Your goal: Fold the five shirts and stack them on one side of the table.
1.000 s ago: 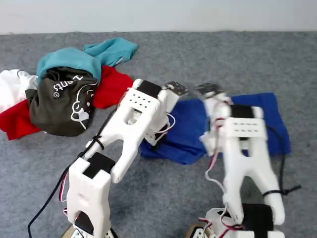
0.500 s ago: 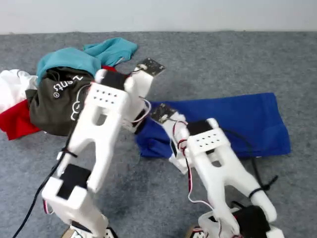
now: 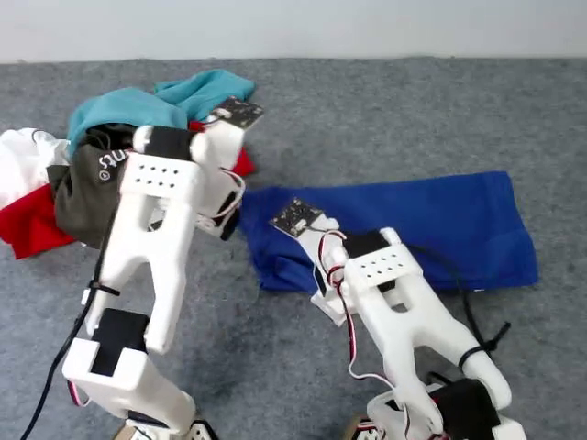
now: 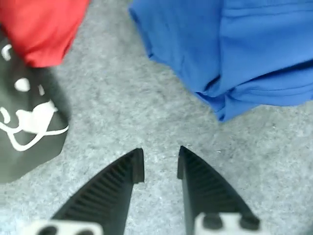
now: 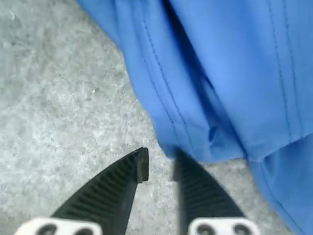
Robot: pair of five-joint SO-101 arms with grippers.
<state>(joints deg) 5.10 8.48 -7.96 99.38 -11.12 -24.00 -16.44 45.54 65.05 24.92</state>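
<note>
The grey surface carries everything. The left arm stretches forward and leans towards the heap of clothes on the left, its wrist tipped down. The right arm is bent lower and angled inward, its head over the near left corner of the blue shirt.

That shirt lies spread flat right of centre, folded once lengthwise, with stitched hems doubled at the corner. The heap holds a dark shirt with white print on top, then a red shirt, a teal shirt and a white shirt, all crumpled.

The left wrist view shows the left jaws slightly apart, holding nothing, over bare surface between the heap and the blue shirt. The right wrist view shows the right jaws narrowly apart, one tip meeting the blue shirt's folded edge.
</note>
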